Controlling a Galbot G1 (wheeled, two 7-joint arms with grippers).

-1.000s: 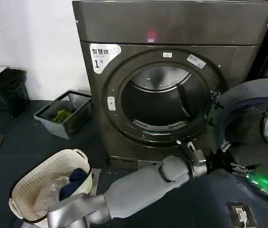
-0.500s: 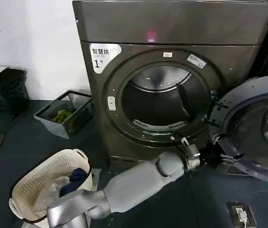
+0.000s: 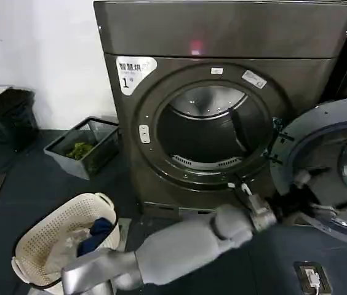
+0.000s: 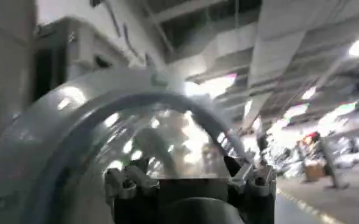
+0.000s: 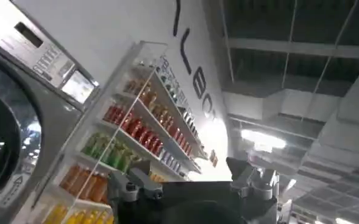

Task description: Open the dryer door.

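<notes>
The door point(image 3: 330, 166) already stands swung wide off the drum point(image 3: 213, 132), the left claw point(image 3: 303, 193) at its rim, grip state unclear.

The dryer door point(image 3: 321, 163), round with grey inner rim and tinted glass, stands swung open at the dryer's right edge.
</notes>
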